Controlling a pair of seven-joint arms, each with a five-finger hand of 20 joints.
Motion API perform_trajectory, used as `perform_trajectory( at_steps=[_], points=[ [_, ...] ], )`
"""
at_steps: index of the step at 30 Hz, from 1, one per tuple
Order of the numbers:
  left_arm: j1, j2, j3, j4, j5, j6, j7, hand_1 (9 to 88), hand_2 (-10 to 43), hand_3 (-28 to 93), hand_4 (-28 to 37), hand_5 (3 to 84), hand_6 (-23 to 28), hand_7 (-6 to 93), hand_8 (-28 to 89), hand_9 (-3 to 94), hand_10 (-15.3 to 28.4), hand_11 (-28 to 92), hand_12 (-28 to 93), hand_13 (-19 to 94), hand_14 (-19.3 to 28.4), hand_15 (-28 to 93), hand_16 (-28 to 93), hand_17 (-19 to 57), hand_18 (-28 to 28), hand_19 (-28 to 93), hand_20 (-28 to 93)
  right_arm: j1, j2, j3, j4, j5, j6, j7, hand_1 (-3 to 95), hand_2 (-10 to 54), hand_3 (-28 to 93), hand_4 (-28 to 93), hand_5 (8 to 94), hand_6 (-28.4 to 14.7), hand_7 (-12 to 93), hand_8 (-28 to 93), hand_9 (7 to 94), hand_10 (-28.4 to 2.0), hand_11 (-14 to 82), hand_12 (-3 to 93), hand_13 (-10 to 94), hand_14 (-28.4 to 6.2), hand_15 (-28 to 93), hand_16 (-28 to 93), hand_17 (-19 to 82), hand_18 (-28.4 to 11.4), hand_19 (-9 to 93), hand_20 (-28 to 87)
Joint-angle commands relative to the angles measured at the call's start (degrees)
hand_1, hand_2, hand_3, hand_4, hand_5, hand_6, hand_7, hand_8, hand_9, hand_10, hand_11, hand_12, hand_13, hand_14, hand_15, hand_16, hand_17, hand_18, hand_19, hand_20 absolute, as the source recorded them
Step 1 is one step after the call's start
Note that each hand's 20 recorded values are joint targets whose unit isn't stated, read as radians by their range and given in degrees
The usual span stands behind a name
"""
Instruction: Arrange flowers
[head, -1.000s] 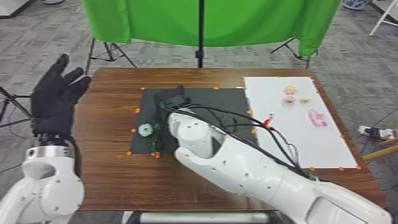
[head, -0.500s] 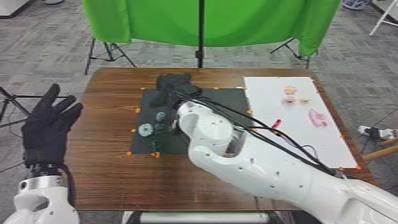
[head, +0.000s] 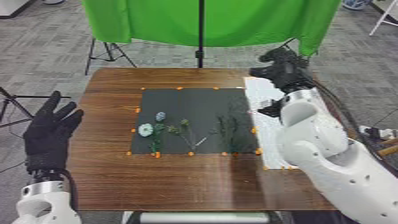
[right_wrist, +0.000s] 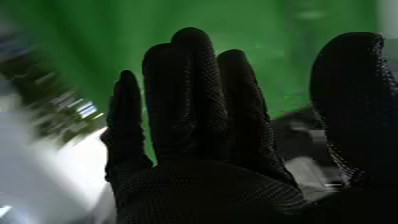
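Note:
In the head view my right hand (head: 286, 72) is over the far part of the white sheet, its fingers pointing away toward the green cloth. The right wrist view has the same hand (right_wrist: 200, 115) open, fingers straight and thumb apart, holding nothing. My left hand (head: 46, 137) is open at the left, beside the table. On the dark mat (head: 179, 104) lie a pale green flower (head: 146, 130), a blue-grey bud (head: 160, 116) above it, thin green sprigs (head: 184, 131) in the middle and dark stems (head: 229, 130) toward the right. The hand and arm hide much of the white sheet (head: 274, 160).
Orange markers (head: 138, 110) line the mat's edges on the brown table (head: 169, 177). Past the table's far edge stands a green cloth (head: 151, 22) on a black pole (head: 200, 52).
My right hand has moved from over the dark mat to the right, above the white sheet, uncovering the sprigs and stems. The left hand, lowered a little earlier, has hardly moved since.

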Motion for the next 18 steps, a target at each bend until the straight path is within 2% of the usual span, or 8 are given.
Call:
perform_trajectory(
  at_steps=[1,3,4,6,9,10,13,18],
  points=[
    [-1.2,-0.48,1.19,0.86,0.46,-0.11,-0.33,19.9,6.9,82,-28.3,34.1,6.6,7.7,-8,32.0,18.5,23,10,20,25.9,55,-11,-10.0,25.5,51,6,-8.9,8.5,8.6,7.4,-1.4,-0.2,8.8,33.2,-9.5,77,-28,53.8,-2.5,15,-13,61.1,-15.9,42.0,17.1,53,-14.0,75,14,9,-23.1,69,30],
    [-1.2,-0.56,1.03,0.84,0.70,-0.08,-0.68,20.0,6.9,82,-28.3,34.1,6.6,7.7,-8,32.0,18.5,23,10,20,25.8,55,-11,-10.1,25.5,51,6,-10.3,8.5,9.8,8.9,-1.2,-2.1,10.4,33.3,-9.5,77,-28,53.8,-2.5,16,-13,61.1,-15.9,41.9,17.1,53,-14.0,76,14,9,-23.2,69,30],
    [-1.2,-0.42,1.08,0.86,0.49,-0.04,-0.40,20.0,6.8,82,-28.3,34.0,6.6,7.8,-8,31.9,18.4,24,10,20,25.8,55,-11,-10.1,25.5,51,6,-10.5,8.6,9.6,9.6,-1.0,-2.4,11.2,33.3,-9.5,77,-28,53.8,-2.5,16,-13,61.1,-15.9,42.0,17.1,53,-14.0,76,14,9,-23.2,69,30],
    [-1.0,-0.87,0.73,0.72,0.82,-0.20,-0.89,20.1,6.8,82,-28.3,34.0,6.6,7.8,-8,31.9,18.4,24,10,20,25.9,55,-11,-10.1,25.5,51,7,-11.8,8.8,9.7,10.7,-0.8,-3.5,11.6,33.5,-9.5,77,-28,53.8,-2.6,16,-13,61.1,-16.1,42.1,17.2,53,-14.0,76,14,9,-23.3,70,30],
    [-0.5,-1.32,0.19,0.59,1.07,-0.28,-1.48,20.3,6.9,82,-28.3,33.9,6.5,7.7,-8,31.9,18.4,24,10,20,25.9,55,-11,-10.1,25.5,51,7,-12.4,8.8,8.5,12.4,-1.7,-5.0,10.4,33.5,-9.5,77,-28,53.5,-2.7,15,-13,60.7,-16.4,42.3,17.2,53,-14.0,76,14,9,-23.3,70,30],
    [-0.4,-1.59,0.04,0.50,1.30,-0.22,-2.07,20.3,6.8,82,-28.3,33.9,6.5,7.7,-8,31.9,18.4,24,10,20,25.9,55,-11,-10.1,25.5,51,7,-12.3,8.6,7.9,13.0,-2.6,-5.4,10.0,33.5,-9.5,78,-28,53.2,-2.6,15,-13,60.3,-16.5,42.3,17.2,53,-14.0,76,14,9,-23.3,70,30],
    [-0.7,-2.01,0.14,0.79,1.74,-0.35,-3.01,20.5,6.8,83,-28.3,33.9,6.5,7.8,-8,31.9,18.4,24,10,20,25.9,55,-11,-10.1,25.5,51,7,-11.3,8.3,5.9,13.7,-4.4,-6.6,8.8,33.2,-9.5,78,-28,51.6,-2.4,16,-13,58.9,-16.7,42.5,17.1,52,-13.9,76,14,9,-24.1,69,30],
    [-0.4,-2.62,0.01,0.79,2.14,-1.05,-3.65,21.2,6.8,82,-28.3,33.9,6.6,7.9,-8,32.0,18.5,24,10,20,25.9,55,-11,-10.1,25.5,51,7,-8.5,7.7,1.9,15.5,-3.8,-8.6,7.7,33.1,-9.5,78,-28,48.8,-0.9,16,-14,57.1,-16.3,42.1,16.6,50,-13.8,76,13,8,-25.2,68,29]
  ],
)
